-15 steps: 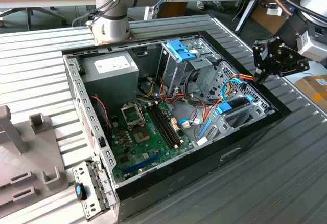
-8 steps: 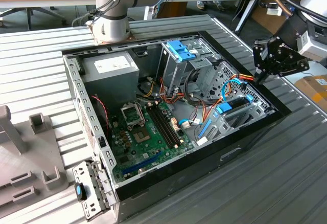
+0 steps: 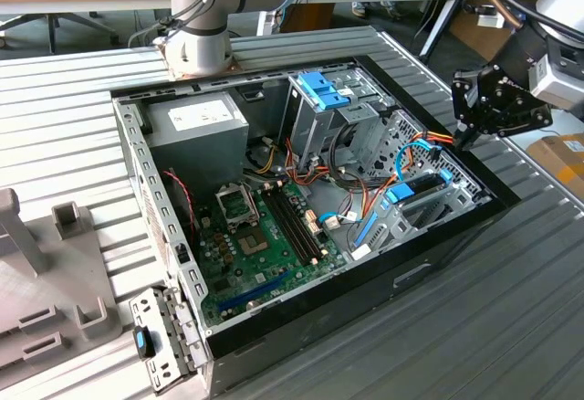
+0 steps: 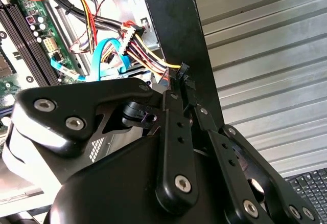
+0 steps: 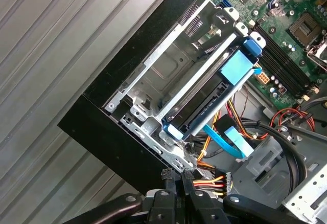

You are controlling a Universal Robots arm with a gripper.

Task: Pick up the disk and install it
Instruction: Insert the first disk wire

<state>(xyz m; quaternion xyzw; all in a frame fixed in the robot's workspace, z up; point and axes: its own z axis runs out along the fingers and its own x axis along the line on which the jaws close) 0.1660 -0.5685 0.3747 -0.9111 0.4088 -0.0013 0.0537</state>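
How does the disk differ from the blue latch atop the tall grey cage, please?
The disk is long, flat and mostly black with blue end tabs; the blue latch is shorter and blue all over. The disk lies low in a bay; the latch sits atop the tall grey cage. Both have bright blue plastic.
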